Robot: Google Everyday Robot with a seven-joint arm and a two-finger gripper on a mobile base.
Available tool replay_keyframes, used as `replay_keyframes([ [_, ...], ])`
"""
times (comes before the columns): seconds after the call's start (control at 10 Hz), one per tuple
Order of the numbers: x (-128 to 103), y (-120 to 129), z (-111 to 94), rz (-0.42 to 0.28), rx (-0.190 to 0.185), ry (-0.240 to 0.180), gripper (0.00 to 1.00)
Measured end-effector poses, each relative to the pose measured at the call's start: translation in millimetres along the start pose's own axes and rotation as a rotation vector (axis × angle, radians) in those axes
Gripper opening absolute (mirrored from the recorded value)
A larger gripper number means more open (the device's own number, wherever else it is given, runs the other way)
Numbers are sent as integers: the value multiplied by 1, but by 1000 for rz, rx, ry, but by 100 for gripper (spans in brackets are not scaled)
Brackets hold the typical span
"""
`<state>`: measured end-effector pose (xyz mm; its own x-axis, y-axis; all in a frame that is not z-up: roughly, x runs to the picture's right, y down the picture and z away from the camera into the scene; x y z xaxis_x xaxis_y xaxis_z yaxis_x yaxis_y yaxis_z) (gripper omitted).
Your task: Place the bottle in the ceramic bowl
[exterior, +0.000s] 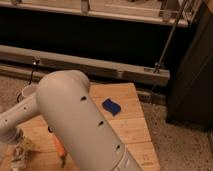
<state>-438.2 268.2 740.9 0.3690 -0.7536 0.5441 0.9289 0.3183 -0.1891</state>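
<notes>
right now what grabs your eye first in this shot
The robot's bulky white arm fills the middle foreground, hiding much of the wooden table. A blue object lies on the table right of it, an orange carrot-shaped item to its left, and the gripper sits at the bottom-left corner.

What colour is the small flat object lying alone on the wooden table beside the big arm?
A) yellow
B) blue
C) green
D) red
B: the pad on the wooden table is blue. The gripper sits at the view's lower left.
</notes>
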Motion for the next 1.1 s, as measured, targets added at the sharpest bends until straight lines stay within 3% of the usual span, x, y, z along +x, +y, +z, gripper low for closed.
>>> replay_keyframes([
  [0.3, -3, -3, 1, -10, -3, 24, 77],
  [0.8, 1, 2, 6, 31, -40, 20, 32],
  [1.1, 2, 4, 8, 41, -62, 13, 33],
])
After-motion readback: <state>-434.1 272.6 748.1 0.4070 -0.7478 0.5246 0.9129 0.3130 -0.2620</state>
